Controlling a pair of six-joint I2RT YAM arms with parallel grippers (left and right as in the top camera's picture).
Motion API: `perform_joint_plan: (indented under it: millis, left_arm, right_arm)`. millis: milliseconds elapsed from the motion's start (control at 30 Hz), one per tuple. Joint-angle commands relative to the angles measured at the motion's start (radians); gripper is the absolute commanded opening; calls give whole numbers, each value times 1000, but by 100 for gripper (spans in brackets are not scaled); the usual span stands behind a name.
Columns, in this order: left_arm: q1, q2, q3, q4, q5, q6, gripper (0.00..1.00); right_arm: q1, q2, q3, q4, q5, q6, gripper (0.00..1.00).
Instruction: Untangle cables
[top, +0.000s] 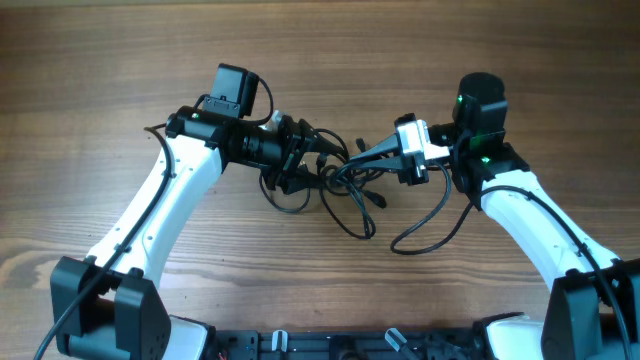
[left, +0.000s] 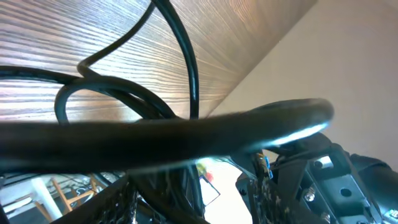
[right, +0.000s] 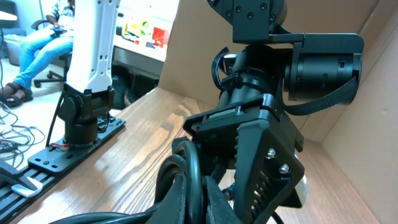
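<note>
The cables (top: 345, 190) hang as a black tangle above the middle of the table (top: 420, 50), with loose loops trailing toward the arms' bases. The right gripper (top: 362, 155) is clenched on a strand at the tangle's right side. The left gripper (top: 300, 162) sits in the tangle's left side with strands crossing it; its jaws stand partly open.
</note>
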Motion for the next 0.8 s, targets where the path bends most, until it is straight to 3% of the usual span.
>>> perform_joint_plan:
  millis: [0, 233, 467, 633, 767]
  left_arm:
    - [-20, 11, 3, 3, -18, -28, 62]
    - [-50, 11, 3, -46, -11, -27, 60]
    - [-56, 11, 3, -7, -19, -57, 37]
    - [-56, 11, 3, 11, -19, -61, 29]
    - [-56, 11, 3, 11, -19, -61, 17]
  right_arm:
    - [3, 5, 8, 0, -64, -8, 4]
    - [3, 5, 8, 0, -64, 8, 5]
    - [3, 5, 8, 0, -64, 8, 5]
    - [3, 5, 8, 0, -64, 8, 5]
    - [3, 5, 8, 0, -64, 8, 5]
